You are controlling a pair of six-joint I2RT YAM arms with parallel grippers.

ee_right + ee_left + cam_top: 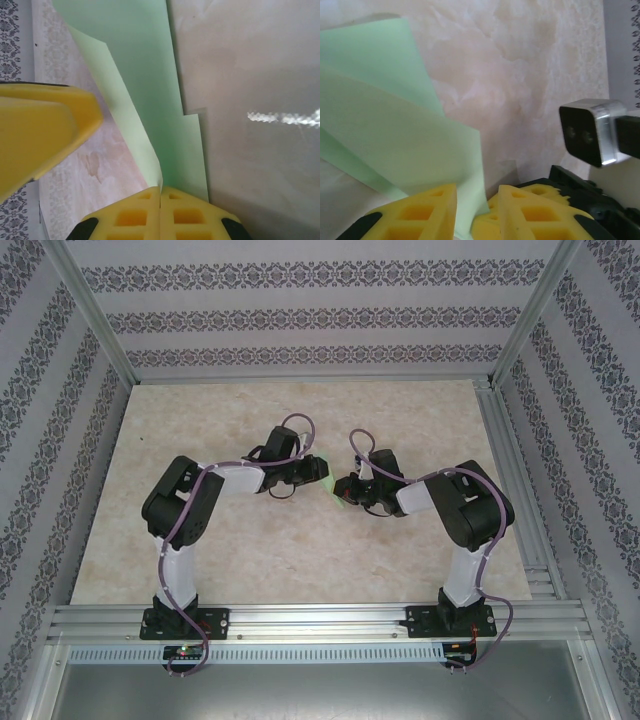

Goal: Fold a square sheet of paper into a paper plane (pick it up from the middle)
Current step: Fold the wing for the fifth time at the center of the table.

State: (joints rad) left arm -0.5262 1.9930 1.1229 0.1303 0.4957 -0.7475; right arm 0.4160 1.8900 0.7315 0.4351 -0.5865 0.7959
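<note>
The square sheet of paper [337,492], pale mint green and folded into overlapping flaps, lies between the two grippers on the table's middle. My right gripper [160,192] is shut on a folded edge of the paper [150,75], its yellow pads pressed together. My left gripper [477,200] stands open, its fingers apart, and a flap of the paper [395,125] runs down into the gap, closer to the left finger. In the top view the left gripper [322,472] and the right gripper [345,498] almost meet tip to tip.
The marble-patterned tabletop [200,440] lies bare around both arms. Patterned walls and metal frame rails [500,420] close it in. The right arm's wrist camera block [590,131] sits close to my left fingers. One yellow left finger [40,135] juts into the right wrist view.
</note>
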